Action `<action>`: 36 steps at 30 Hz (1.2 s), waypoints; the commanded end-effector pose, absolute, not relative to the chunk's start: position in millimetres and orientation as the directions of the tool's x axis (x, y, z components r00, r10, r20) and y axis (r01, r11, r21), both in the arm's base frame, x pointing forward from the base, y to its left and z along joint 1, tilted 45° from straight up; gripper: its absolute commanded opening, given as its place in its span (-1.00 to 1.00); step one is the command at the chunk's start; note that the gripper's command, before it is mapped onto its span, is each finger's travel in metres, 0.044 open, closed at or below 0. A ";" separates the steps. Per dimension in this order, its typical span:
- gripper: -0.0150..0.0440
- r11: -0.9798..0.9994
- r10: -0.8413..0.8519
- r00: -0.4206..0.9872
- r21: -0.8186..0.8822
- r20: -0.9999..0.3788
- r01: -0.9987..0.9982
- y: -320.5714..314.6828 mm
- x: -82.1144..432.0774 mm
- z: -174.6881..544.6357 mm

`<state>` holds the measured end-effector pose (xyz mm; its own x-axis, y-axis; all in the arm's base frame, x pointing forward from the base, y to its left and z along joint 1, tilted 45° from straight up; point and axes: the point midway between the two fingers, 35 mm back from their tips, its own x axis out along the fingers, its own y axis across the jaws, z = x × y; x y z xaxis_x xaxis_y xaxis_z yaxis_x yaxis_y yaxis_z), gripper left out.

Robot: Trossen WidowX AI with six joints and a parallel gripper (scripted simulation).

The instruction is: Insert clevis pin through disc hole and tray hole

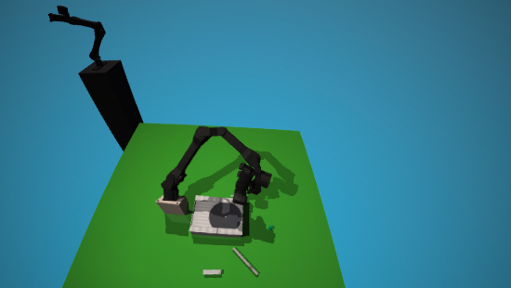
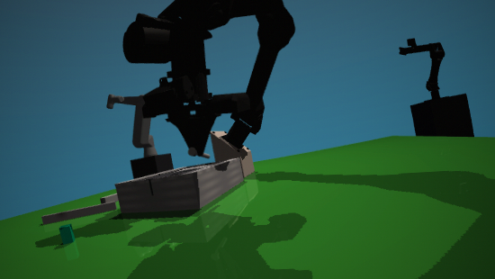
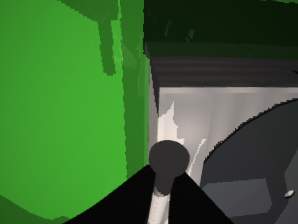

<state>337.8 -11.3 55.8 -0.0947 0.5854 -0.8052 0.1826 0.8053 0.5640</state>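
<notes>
Over the green counter (image 1: 139, 242) (image 2: 360, 216) (image 3: 60, 125), the gripper (image 1: 240, 201) (image 2: 198, 153) (image 3: 162, 176) pinches the pin (image 2: 193, 152) (image 3: 169, 157) above the tray (image 1: 201, 223) (image 2: 157, 198) (image 3: 185, 107) at lower centre, seemingly mid-carry; next it likely needs uprighting and centring over the disc's (image 1: 225, 220) (image 3: 240, 170) hole.

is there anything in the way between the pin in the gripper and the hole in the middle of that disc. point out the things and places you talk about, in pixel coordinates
Nothing visible stands between them. The pin (image 2: 193, 152) (image 3: 169, 158), clamped in the fingers, is above the tray (image 1: 201, 223) (image 2: 157, 198) (image 3: 185, 117), off to one side of the disc (image 1: 225, 218) (image 3: 240, 165).
</notes>
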 end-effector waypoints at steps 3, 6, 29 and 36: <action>-0.49 0.744 0.609 -0.076 0.536 -0.789 0.398 -24.8 328.4 44.4; -0.49 0.703 0.618 -0.065 0.514 -0.783 0.491 -31.2 324.1 39.8; -0.49 0.174 0.675 0.035 0.204 -0.737 0.963 -71.1 284.4 7.3; -0.49 -0.025 0.689 0.070 0.073 -0.722 0.997 -79.9 270.6 -1.2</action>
<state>278.0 -77.1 3.9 0.0540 0.6770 -0.7340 0.9869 0.0757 0.1424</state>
